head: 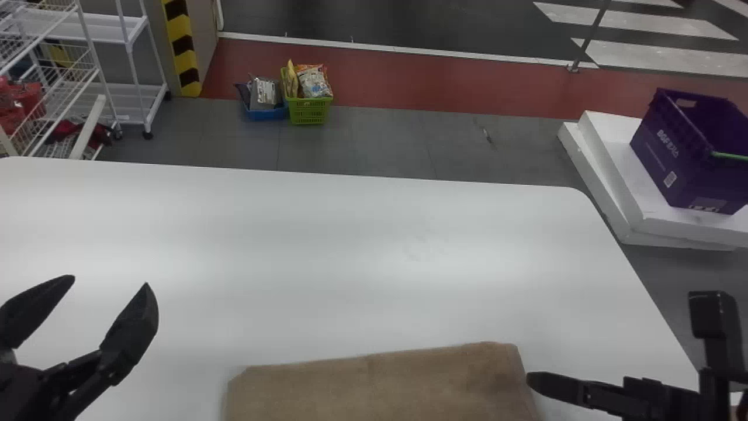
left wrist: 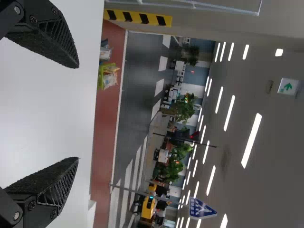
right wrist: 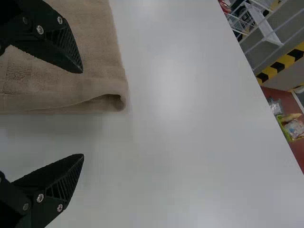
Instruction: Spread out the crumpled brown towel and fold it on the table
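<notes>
Your brown, rectangular cloth towel (head: 374, 389) lies flat on the white, smooth-topped table (head: 362, 251), at the near side of the head view, with a small open fold at one corner in the right wrist view. Your black, two-fingered left gripper (head: 110, 281) is spread wide over the table, holding nothing. Your matching right gripper (head: 584, 393) is wide open and empty too, by the towel's right edge; you can't quite tell whether it touches the cloth.

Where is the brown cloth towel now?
The brown cloth towel lies on the white table, at the bottom edge of the head view, between the two black grippers and closer to the right one.
</notes>
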